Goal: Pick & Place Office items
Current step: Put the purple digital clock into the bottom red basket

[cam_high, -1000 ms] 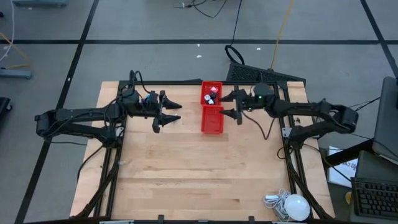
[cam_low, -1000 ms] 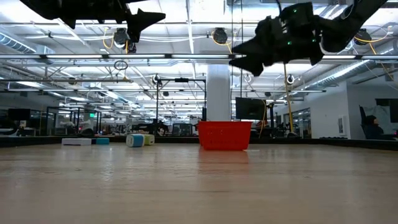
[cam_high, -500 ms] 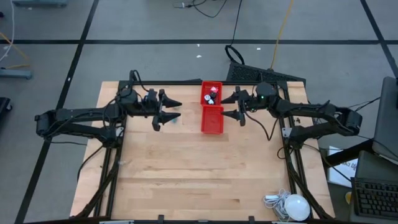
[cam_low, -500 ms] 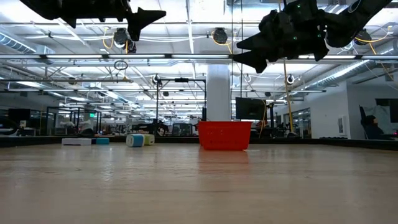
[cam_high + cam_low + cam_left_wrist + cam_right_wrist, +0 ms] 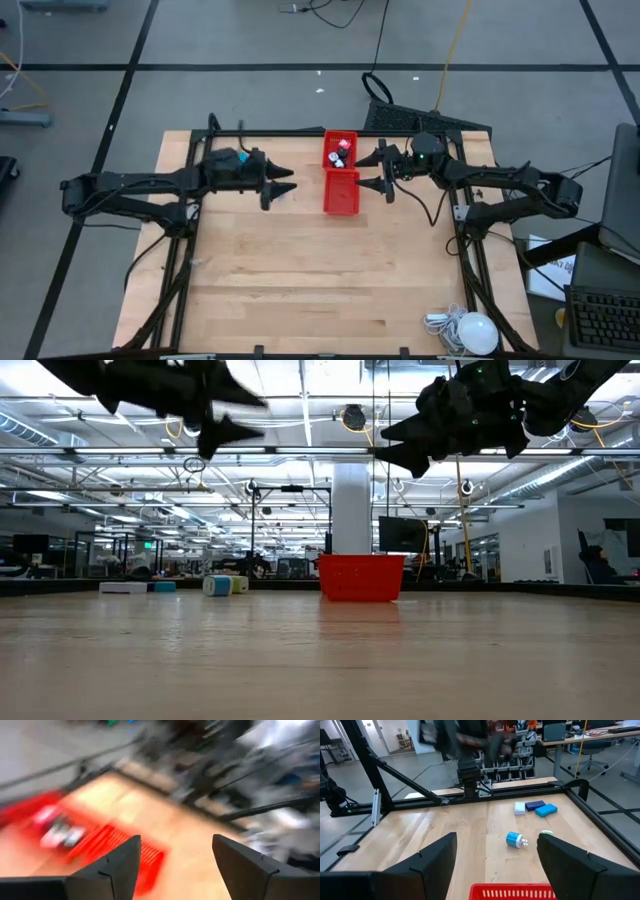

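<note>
**Both arms empty, loose items waiting**

Currently the left gripper hangs above the table just left of the tray, fingers spread wide with nothing between them. The right gripper sits just right of the tray, equally open and empty.

Some office items already lie in the tray's far compartment. Others sit loose on the table on the left arm's side: a blue plug, a white block, a dark blue piece, a light blue piece and a small green one.

The likeliest trouble is a missed pinch: these pieces are tiny, so a descent slightly off centre could nudge one away or clamp it at an edge. With both grippers flanking the tray, they might also crowd each other.

The left wrist view is smeared, so its surroundings are hard to read. From above, the left arm hides most loose items. The tray's contents cannot be told apart.
</note>
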Controlling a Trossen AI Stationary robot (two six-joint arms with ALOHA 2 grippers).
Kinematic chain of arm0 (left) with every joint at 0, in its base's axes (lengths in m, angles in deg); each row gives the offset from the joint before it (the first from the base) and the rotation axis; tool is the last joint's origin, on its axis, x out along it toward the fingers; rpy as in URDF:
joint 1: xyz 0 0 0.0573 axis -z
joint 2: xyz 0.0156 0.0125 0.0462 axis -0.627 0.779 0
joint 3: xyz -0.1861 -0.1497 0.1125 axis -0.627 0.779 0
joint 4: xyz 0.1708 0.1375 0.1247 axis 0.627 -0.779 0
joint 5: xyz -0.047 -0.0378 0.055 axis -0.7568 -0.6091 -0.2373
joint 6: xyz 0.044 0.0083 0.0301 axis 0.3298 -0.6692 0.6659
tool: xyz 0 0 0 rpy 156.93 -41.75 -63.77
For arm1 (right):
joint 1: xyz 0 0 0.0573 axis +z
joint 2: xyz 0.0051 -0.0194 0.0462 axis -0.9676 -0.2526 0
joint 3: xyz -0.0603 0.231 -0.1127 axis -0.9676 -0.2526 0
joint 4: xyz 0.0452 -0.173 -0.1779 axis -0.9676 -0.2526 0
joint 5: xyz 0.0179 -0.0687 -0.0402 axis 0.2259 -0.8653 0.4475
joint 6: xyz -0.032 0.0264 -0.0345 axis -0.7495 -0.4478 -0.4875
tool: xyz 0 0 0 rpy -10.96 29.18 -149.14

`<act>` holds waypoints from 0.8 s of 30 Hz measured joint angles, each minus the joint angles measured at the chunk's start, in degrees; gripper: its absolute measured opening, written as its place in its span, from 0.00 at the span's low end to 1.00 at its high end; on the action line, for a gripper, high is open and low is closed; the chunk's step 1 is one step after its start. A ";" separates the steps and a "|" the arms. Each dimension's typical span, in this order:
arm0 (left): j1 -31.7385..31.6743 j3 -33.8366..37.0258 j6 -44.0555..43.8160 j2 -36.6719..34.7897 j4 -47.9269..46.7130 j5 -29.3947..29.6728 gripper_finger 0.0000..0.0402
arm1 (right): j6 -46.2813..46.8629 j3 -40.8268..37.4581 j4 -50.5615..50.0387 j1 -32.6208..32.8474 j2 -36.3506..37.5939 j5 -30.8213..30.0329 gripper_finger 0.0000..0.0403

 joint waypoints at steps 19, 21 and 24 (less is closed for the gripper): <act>1.15 0.06 4.21 6.85 -4.71 19.64 0.61 | -0.44 -0.03 -0.64 0.00 -0.02 -0.02 0.65; 1.15 0.06 6.27 6.62 -4.51 19.14 0.61 | -0.44 -0.03 -0.67 -0.01 -0.02 -0.26 0.65; 0.87 0.06 9.47 2.64 -6.18 17.93 0.61 | 0.00 -0.03 -0.68 -0.02 -0.02 -0.28 0.65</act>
